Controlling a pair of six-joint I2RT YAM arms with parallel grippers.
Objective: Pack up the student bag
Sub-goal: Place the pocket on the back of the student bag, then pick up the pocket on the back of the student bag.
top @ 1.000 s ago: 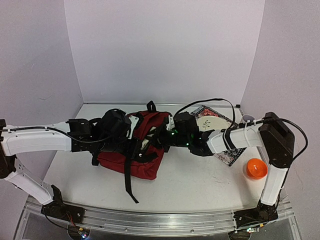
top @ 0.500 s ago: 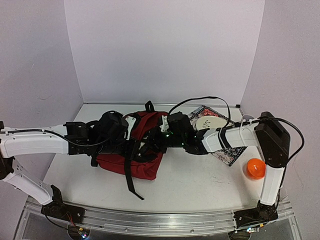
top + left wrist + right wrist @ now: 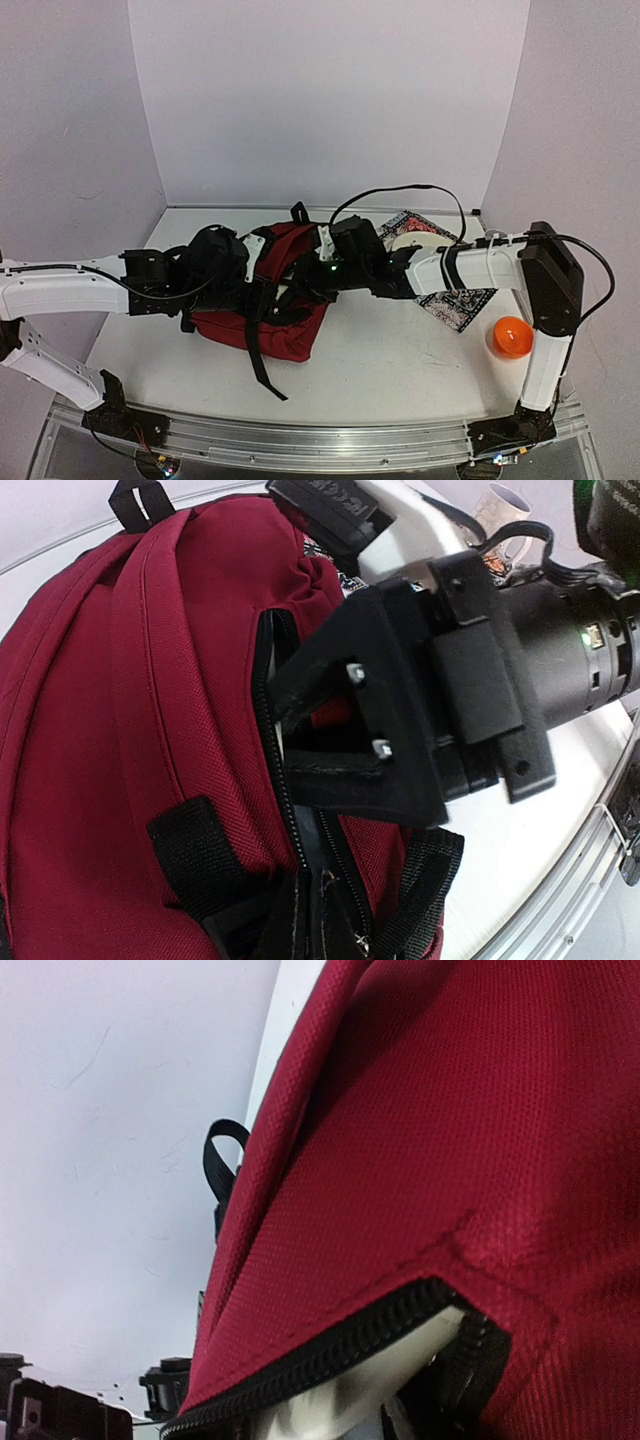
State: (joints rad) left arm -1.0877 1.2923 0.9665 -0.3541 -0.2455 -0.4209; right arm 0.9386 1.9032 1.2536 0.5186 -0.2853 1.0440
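Student bag (image 3: 275, 335), dark red; zipper (image 3: 270, 740) open

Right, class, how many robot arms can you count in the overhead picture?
2. The left arm reaches from the left edge to the student bag; the right arm reaches from the right to the bag's zipper opening. None seems hidden.

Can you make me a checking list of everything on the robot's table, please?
Surface: white table.
Job's things: student bag lying on the table, zipper open, something white inside.
Clutter: patterned mat, pale plate on it, orange bowl, white mug.
Pincers: left pincer shut on the bag's zipper edge; right pincer tips hidden inside the bag.
Cables: black cable loops above the right arm.
Surroundings: plain pale walls.
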